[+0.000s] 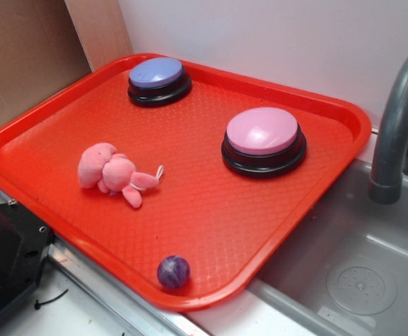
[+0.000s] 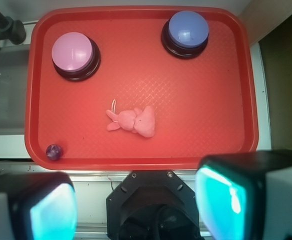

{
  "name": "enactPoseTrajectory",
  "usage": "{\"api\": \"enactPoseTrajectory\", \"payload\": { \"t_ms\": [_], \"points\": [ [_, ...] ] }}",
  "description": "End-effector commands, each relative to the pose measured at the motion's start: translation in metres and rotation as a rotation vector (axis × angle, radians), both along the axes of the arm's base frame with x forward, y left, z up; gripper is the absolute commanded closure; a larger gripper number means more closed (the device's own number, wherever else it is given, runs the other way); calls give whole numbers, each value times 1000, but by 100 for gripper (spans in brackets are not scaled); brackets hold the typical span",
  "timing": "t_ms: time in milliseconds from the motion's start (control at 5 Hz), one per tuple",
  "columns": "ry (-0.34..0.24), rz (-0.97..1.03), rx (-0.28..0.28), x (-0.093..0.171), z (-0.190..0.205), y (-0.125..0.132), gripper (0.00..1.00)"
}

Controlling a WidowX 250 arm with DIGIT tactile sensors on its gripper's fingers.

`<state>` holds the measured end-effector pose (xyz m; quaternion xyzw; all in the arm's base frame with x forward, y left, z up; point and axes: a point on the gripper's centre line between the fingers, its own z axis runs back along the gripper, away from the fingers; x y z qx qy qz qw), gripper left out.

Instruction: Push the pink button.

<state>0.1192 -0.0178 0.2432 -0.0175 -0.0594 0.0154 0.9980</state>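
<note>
Gripper (image 2: 135,205): nearest the wrist camera; its two pale, teal-glowing fingers (image 2: 53,210) fill the bottom corners of that view, spread wide apart with nothing between them, so it is released and empty.
Robot base (image 2: 153,202): the black mount seen between the fingers, just off the near edge of the red tray (image 2: 196,125).
Purple ball (image 2: 53,151): in the near left corner of the tray in the wrist view, against the rim.
Pink button (image 2: 72,52): far left corner of the tray in the wrist view, light-pink dome on a black base, standing free with nothing touching it; in the exterior view (image 1: 263,131) it is at the tray's right side, nearest the sink.
Pink plush toy (image 2: 132,120): lying about mid-tray, well apart from both buttons.
Blue-purple button (image 2: 187,29): far right corner of the tray in the wrist view; not the target.
Sink and faucet (image 1: 398,119): beside the tray's edge closest to the pink button.
Progress: by my judgement, nothing is done yet; the dome looks unpressed and no part of the arm is near it.
Left to do: travel across the tray toward the pink button, come down on its dome, press.
Arm pose: held high and back, over the tray's near edge, camera looking straight down; the arm does not show in the exterior view.
</note>
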Motion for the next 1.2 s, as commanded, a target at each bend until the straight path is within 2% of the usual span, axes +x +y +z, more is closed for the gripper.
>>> {"api": "enactPoseTrajectory", "payload": {
  "t_ms": [0, 200, 400, 1000],
  "points": [
    [0, 0, 0, 0, 0, 0, 0],
    [-16, -121, 95, 50, -35, -21, 0],
    [-77, -107, 60, 102, -81, -39, 0],
    [-77, -107, 60, 102, -81, -39, 0]
  ]
}}
